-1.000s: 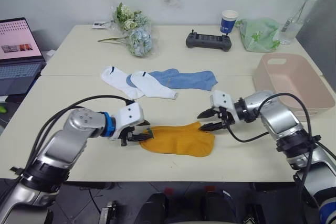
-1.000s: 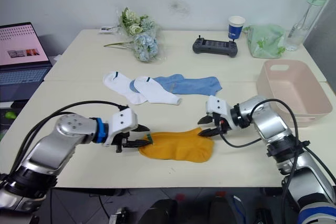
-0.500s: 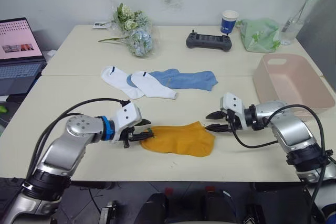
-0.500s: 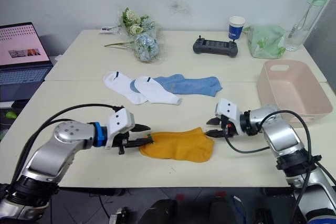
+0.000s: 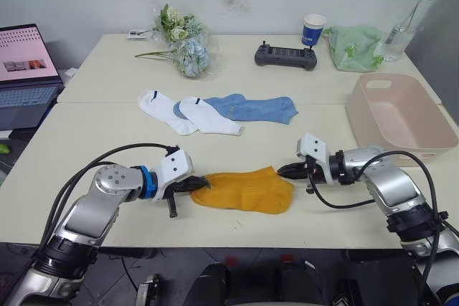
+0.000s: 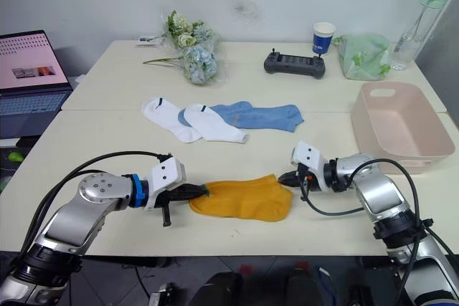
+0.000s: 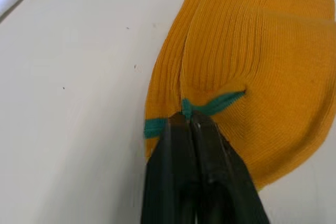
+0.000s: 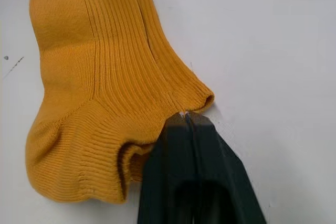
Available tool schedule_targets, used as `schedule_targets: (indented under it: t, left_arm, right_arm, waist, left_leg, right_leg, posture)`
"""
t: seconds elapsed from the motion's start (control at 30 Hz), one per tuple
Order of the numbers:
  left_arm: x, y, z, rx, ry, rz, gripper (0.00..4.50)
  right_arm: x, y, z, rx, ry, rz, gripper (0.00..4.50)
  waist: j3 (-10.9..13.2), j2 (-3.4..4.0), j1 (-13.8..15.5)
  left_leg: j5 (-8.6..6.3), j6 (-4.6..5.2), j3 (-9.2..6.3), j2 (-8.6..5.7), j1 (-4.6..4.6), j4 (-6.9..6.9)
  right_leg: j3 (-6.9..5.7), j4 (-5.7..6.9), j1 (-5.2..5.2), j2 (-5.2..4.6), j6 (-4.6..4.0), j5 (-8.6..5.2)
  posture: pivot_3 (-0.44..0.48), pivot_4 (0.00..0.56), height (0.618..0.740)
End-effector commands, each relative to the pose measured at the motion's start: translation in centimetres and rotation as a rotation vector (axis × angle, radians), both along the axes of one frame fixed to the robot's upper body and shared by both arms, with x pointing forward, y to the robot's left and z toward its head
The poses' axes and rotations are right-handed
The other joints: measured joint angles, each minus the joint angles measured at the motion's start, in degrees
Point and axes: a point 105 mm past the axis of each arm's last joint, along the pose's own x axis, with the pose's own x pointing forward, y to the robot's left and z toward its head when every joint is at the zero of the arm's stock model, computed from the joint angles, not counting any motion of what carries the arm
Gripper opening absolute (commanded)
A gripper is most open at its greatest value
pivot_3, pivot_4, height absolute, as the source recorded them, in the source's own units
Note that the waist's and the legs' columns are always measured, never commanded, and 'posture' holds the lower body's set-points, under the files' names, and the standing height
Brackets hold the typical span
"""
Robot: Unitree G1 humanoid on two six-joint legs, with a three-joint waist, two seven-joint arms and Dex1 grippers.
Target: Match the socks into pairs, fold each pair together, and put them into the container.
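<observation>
The mustard socks (image 5: 246,190) lie stacked flat near the front edge of the table (image 5: 107,127), one on top of the other, with an arm at each end. The left gripper (image 7: 190,120) has its fingers pressed together on the end with the green mark (image 7: 210,104), pinching that edge; the green trim puckers right at the tips. The right gripper (image 8: 185,116) is at the opposite end, fingers also closed tight, their tips at the ribbed edge of the cloth; it looks like they nip a bit of the edge, though the tips hide the actual contact. Behind the mustard pair, toward the middle of the table, two white socks (image 5: 188,113) lie side by side, overlapping the two blue socks (image 5: 251,108), which stretch toward the robot's right. The pink tub (image 5: 399,114) sits at the right side of the table, well apart from all the socks. Along the far edge are a bunch of flowers (image 5: 183,43), a black controller (image 5: 285,56), a paper cup (image 5: 312,30), a green bag (image 5: 353,47) and a bottle (image 5: 409,18). A laptop (image 5: 26,69) stands open off the left side.
</observation>
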Motion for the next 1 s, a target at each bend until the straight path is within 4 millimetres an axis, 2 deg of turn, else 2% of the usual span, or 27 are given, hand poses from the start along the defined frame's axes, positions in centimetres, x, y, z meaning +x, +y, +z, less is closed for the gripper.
schedule_targets:
  t: [0.03, 0.17, 0.37, 0.53, 0.7, 0.87, 1.0]
  left_arm:
    - [-0.4, 0.0, 0.8, -0.008, -0.028, -0.011, 0.02]
    - [-0.6, 0.2, 1.3, -0.027, -0.038, 0.015, 0.02]
    - [-1.3, 1.2, 2.4, -0.061, -0.031, 0.083, 0.02]
    - [-1.7, 1.1, 3.3, -0.120, -0.019, 0.119, 0.02]
    - [-2.2, 1.2, 2.7, -0.102, 0.010, 0.117, 0.02]
    - [-1.9, 1.9, 1.8, -0.081, 0.014, 0.143, 0.02]
    - [-1.5, 2.5, 1.6, -0.104, 0.020, 0.180, 0.96]
  right_arm:
    - [-0.2, 0.4, 0.7, 0.007, -0.038, 0.038, 0.00]
    - [0.0, 0.5, 1.5, 0.038, -0.036, 0.046, 0.00]
    - [-0.3, 1.7, 3.5, 0.106, -0.034, 0.072, 0.00]
    - [-0.3, 2.3, 3.6, 0.106, -0.048, 0.080, 0.00]
    - [-0.1, 2.7, 3.6, 0.107, -0.056, 0.081, 0.00]
    - [-0.2, 2.8, 3.3, 0.105, -0.055, 0.084, 0.00]
    - [-0.3, 2.8, 3.3, 0.102, -0.053, 0.088, 0.00]
  waist:
    - [0.0, 0.00, 0.0]
    - [0.0, 0.00, 0.0]
    - [0.0, 0.00, -0.1]
    - [0.0, 0.00, 0.1]
    - [0.0, 0.00, 0.0]
    - [0.0, 0.00, 0.0]
    - [0.0, 0.00, 0.0]
  left_leg:
    - [0.00, 0.00, 0.00, 0.00, 0.00, 0.00]
    - [0.00, 0.00, 0.00, 0.00, 0.00, 0.00]
    - [0.00, 0.00, -0.03, 0.01, 0.00, -0.01]
    - [0.00, 0.00, -0.04, 0.01, 0.00, -0.01]
    - [0.00, 0.00, -0.02, 0.00, 0.00, -0.01]
    - [0.00, 0.00, -0.02, 0.01, 0.01, -0.01]
    - [0.00, 0.00, -0.03, 0.01, 0.00, -0.02]
  right_leg:
    - [0.00, 0.00, 0.00, 0.00, 0.00, 0.00]
    - [0.00, 0.00, 0.00, 0.00, 0.00, 0.00]
    - [0.00, 0.00, 0.00, 0.00, 0.00, 0.00]
    - [-0.01, -0.02, 0.01, -0.01, 0.00, 0.00]
    - [-0.01, -0.02, 0.02, -0.01, 0.00, 0.00]
    - [0.00, -0.02, 0.00, -0.01, 0.00, 0.00]
    - [0.00, -0.02, 0.00, -0.01, 0.00, 0.00]
  posture:
    - [0.000, 0.150, 0.740]
    - [0.000, 0.150, 0.740]
    - [0.000, 0.150, 0.740]
    - [0.000, 0.150, 0.740]
    - [0.000, 0.150, 0.740]
    - [0.000, 0.150, 0.740]
    - [0.000, 0.150, 0.740]
